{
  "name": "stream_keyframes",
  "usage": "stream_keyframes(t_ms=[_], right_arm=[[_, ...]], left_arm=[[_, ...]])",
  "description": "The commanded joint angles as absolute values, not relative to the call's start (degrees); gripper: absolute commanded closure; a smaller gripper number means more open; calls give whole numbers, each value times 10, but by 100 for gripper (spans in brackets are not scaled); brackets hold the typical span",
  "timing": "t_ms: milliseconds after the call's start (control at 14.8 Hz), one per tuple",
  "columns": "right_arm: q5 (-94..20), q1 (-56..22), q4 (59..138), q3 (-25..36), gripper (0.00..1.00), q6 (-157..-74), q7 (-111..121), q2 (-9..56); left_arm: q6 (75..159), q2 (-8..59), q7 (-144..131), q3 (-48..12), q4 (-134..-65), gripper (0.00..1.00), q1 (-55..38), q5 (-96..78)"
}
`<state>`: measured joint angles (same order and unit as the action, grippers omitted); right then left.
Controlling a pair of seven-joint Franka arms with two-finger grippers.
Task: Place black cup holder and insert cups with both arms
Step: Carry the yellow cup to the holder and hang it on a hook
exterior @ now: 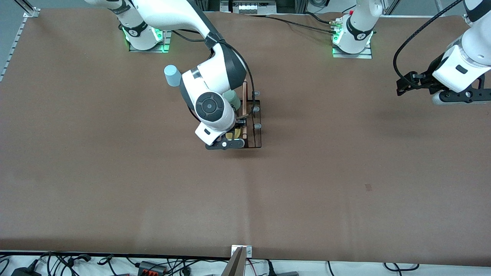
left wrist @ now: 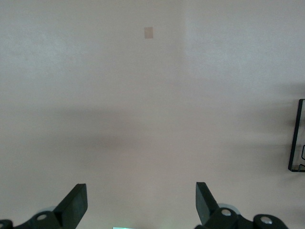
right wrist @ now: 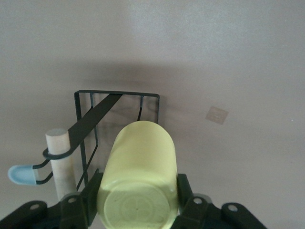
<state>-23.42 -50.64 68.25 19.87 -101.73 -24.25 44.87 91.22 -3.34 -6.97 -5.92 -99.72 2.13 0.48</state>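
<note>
Yellow cup [right wrist: 138, 176], mostly hidden under right end effector [exterior: 234, 135], over holder [exterior: 254, 143].

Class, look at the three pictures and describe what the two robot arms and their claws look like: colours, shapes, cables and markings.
Both arms have glossy white rounded shells with dark grey joints; the right arm shows a round dark grey cap. Each base carries a black band and glows green. A black cable loops along each arm, the left arm included. The left claw and right claw are black, with two flat fingers and silver screws.
</note>
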Motion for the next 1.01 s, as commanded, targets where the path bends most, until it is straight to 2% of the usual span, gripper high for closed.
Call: stream_keyframes(t_ms=[0, 269, 539, 606, 674, 741, 808, 943], right_arm=[[-243, -509, 672, 200, 61, -1021, -245, 459], [-242, -509, 673, 200, 61, -1022, -246, 461], [-240, -510, 678, 200, 57, -1022, -250, 461], [-239, -513, 678, 200, 53, -1022, -253, 464], [-238, -515, 679, 200, 46, -1022, -253, 464], [-238, -515, 678, 200, 11, -1022, -255, 464], [-238, -515, 678, 200, 0, -1022, -252, 462], [-239, -515, 673, 203, 0, -1019, -250, 457]], left_arm=[[909, -28, -59, -58, -983, 0, 21, 9], [909, -28, -59, -58, -983, 0, 21, 9], [909, -28, -59, -58, -983, 0, 21, 9], [909, -28, -59, -58, -983, 0, 21, 9], [909, -27, -59, -58, -983, 0, 21, 9], [909, -27, -59, -58, -983, 0, 21, 9], [909, -28, -59, -58, -983, 0, 21, 9], [909, -28, -59, -58, -983, 0, 21, 9]])
